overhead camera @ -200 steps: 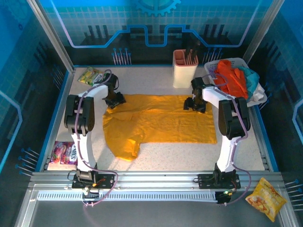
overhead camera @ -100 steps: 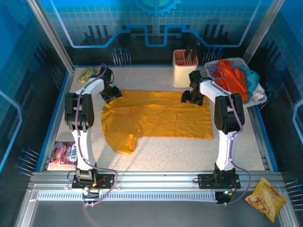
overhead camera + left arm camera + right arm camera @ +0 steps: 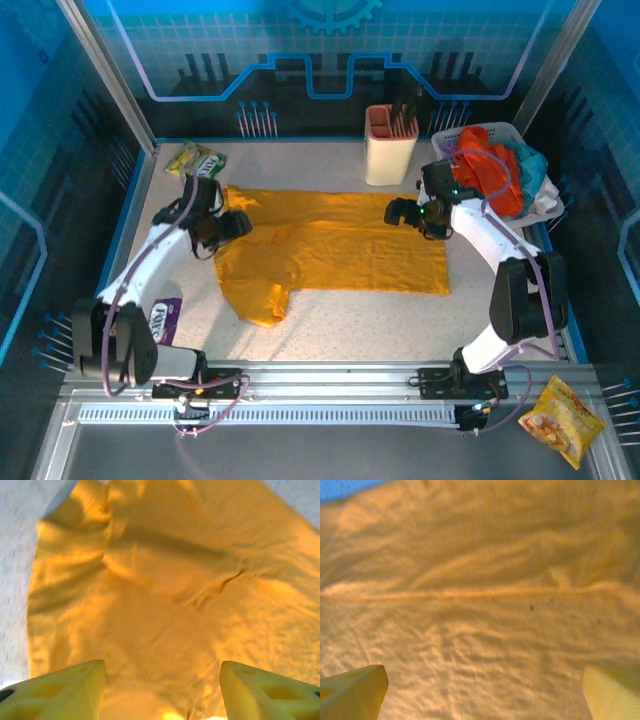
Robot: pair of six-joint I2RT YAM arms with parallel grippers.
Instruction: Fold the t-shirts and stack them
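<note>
Top external view: mustard-yellow t-shirt (image 3: 335, 250) spread flat on surface (image 3: 350, 325) centre. Left hand (image 3: 240, 222) at its far left corner, partly open, nothing held. Right hand (image 3: 395, 212) at far right corner, wide open, empty.

T-shirt (image 3: 340, 250) lies spread on table (image 3: 400, 320), basket (image 3: 497, 127) behind its right corner.

Wide-apart yellow jaws over wrinkled mustard-yellow t-shirt (image 3: 480, 605)

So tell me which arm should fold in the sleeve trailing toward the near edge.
Left. The left gripper sits open over the mustard-yellow t-shirt on the side of the sleeve; the right gripper is open at the opposite end.
</note>
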